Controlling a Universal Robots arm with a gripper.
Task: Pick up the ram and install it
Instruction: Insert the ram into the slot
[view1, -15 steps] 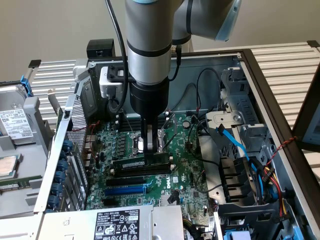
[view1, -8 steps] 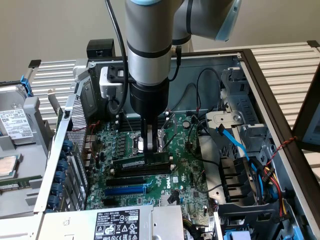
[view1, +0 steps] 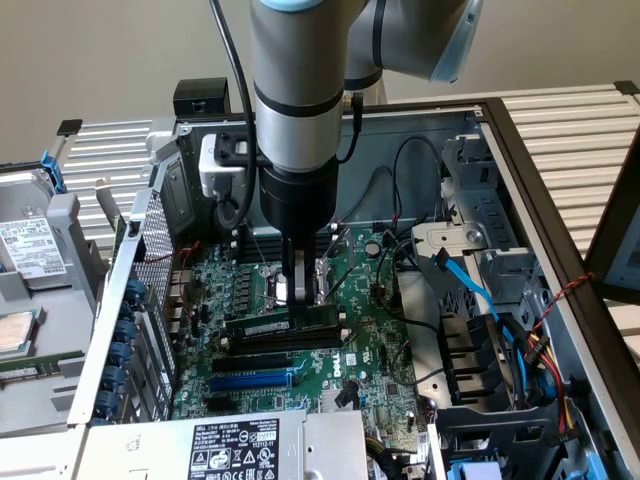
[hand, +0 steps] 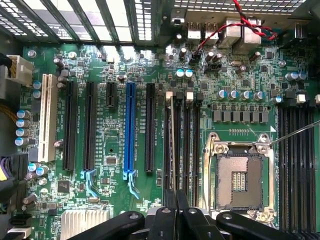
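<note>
We note the end effector (view1: 300, 298) clamped on the long, flat dark-green ram stick (view1: 270, 330), upright over the black memory slots (hand: 189, 145). We judge seating needs square alignment and even pressure.

The green motherboard (hand: 107, 137) carries a blue expansion slot (hand: 130, 130), a white slot (hand: 47, 117) and a bare CPU socket (hand: 239, 181); a blue cable (view1: 468, 287), perhaps for data, curves nearby.

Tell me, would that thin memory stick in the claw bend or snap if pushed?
Probably stiff: the ram stands straight on edge under the gripper, without sagging. Likely light, since it looks very thin edge-on. Sideways force might well crack such a thin bare board.
</note>
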